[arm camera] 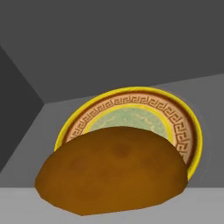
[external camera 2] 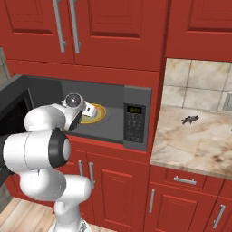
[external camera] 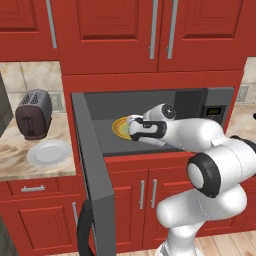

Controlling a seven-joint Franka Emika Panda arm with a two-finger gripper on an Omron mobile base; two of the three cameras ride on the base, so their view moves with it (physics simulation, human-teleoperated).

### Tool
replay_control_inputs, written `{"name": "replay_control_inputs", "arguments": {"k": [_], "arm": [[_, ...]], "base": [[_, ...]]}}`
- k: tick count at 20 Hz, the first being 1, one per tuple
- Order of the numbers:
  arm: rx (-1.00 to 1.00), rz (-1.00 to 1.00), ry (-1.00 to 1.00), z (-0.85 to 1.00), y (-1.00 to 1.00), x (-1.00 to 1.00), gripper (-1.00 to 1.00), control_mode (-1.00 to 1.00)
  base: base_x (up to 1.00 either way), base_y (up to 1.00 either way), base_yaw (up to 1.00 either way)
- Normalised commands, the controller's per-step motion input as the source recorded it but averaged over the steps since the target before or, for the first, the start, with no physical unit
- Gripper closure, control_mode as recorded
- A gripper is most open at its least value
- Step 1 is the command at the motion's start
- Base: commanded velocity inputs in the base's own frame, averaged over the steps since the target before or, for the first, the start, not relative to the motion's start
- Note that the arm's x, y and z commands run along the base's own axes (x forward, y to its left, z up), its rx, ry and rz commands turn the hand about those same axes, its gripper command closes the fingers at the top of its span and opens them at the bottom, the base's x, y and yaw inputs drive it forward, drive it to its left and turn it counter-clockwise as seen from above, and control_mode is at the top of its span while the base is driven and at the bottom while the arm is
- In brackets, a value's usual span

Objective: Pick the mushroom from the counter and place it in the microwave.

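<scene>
Clamped on the mushroom [arm camera: 111,170], the gripper [external camera: 131,126] reaches inside the open microwave [external camera: 150,107] — a dark grey box set among glossy red cabinets [external camera: 130,30], its door [external camera: 92,175] swung wide to the left with a curved black handle at the lower edge. Seen from the hand, the mushroom's smooth, rounded brown-orange cap looms large just over a round plate [arm camera: 179,118] on the microwave's matte grey floor; whether it touches the plate cannot be told. That plate has a bright yellow rim, a tan band of key-pattern ornament and a pale green centre. To the left, on the beige marbled counter [external camera: 15,160], stand a dark, silver-topped toaster [external camera: 32,114] and a plain white plate [external camera: 49,152] — while on the stone slab right of the microwave lies a small dark fish-shaped object [external camera 2: 190,119].
</scene>
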Motion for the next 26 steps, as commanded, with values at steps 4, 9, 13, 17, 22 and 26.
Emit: {"name": "replay_control_inputs", "arguments": {"k": [4,9,13,17,22,26], "arm": [[-0.02,0.00,0.00,-0.20,0.01,0.00,1.00,-1.00],[-0.01,0.00,0.00,-0.08,0.00,0.01,1.00,-1.00],[0.00,0.00,0.01,0.00,0.00,0.11,1.00,-1.00],[0.00,0.00,0.07,-0.05,0.00,0.11,1.00,-1.00],[0.00,0.00,0.03,-0.09,0.05,0.21,1.00,-1.00],[0.00,0.00,0.01,-0.09,0.06,0.27,1.00,-1.00]], "base": [[0.00,0.00,0.00],[0.00,0.00,0.00],[0.00,0.00,0.00],[0.00,0.00,0.00],[0.00,0.00,0.00],[0.00,0.00,0.00]]}}
